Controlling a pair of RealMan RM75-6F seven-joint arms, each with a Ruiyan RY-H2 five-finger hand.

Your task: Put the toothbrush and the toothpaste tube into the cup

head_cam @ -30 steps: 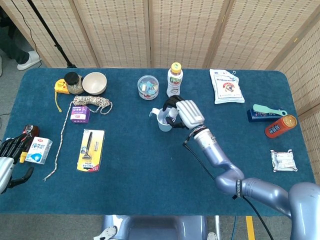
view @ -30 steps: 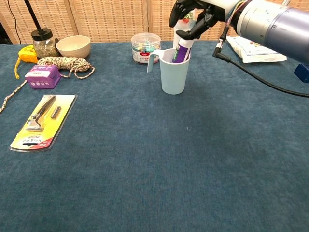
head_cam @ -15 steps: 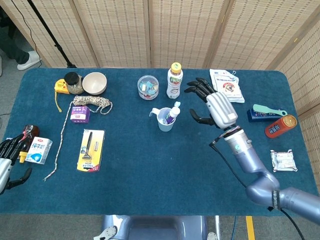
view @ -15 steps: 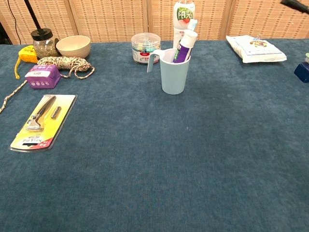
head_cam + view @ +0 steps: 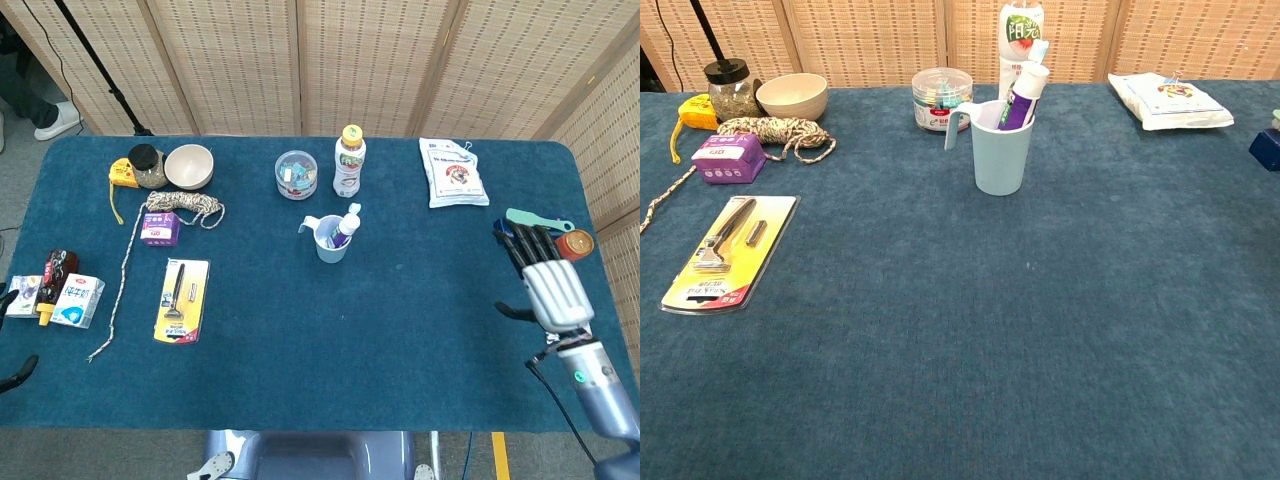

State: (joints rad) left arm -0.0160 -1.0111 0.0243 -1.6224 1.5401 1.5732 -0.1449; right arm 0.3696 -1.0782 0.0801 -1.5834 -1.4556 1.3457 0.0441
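far to the left of the right hand (image 5: 550, 285), well apart from it: pale blue plastic cup with a handle (image 5: 328, 243), upright on the dark blue tablecloth (image 5: 300, 330). inside the cup, leaning to the right, purple-and-white toothpaste tube (image 5: 1020, 98) and light blue toothbrush (image 5: 1038, 50), both poking above the rim. right hand near the table's right edge, holding nothing, fingers spread and pointing away from the robot. just to the right of its fingers, orange can (image 5: 562, 251). left hand (image 5: 12, 375) barely visible at the frame's left edge; can't tell its state.
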